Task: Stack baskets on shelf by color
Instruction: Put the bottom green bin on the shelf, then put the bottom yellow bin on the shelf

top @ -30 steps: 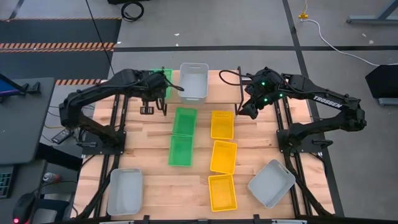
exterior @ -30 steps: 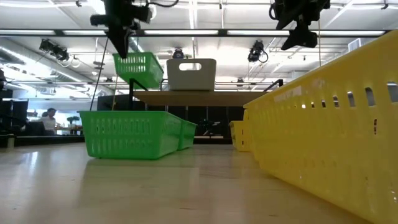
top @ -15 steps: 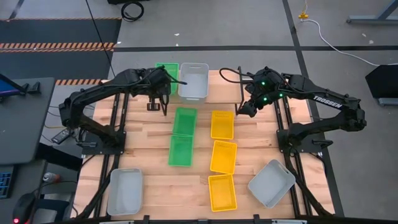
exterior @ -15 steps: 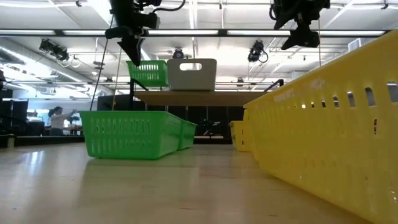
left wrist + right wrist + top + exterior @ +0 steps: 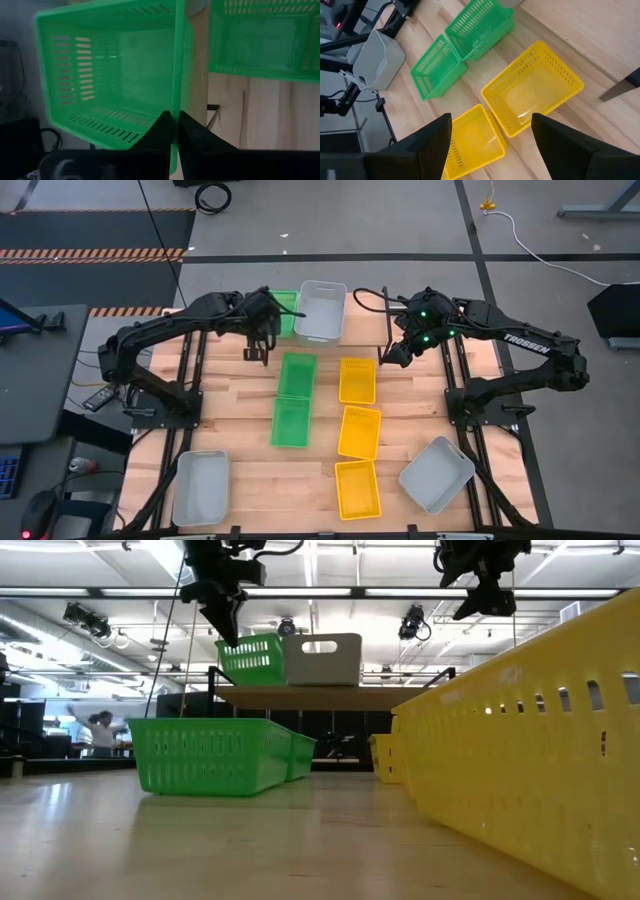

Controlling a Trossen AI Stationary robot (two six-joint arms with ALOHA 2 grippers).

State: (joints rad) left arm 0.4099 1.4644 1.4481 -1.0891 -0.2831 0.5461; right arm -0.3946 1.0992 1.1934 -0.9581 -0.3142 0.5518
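One green basket (image 5: 284, 313) is gripped by its rim in the left hand (image 5: 262, 330), at the upper middle, touching a grey basket (image 5: 320, 311) on the shelf (image 5: 330, 696). The right hand (image 5: 397, 354) is held wide open and empty above the tabletop (image 5: 240, 470).

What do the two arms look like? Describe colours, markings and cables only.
Both arms are dark, jointed links. The right arm carries white TROSSEN lettering, green lights glowing near its wrist and a black cable looping off it. The left arm is plain black. Each pincer has two dark, tapered fingers.
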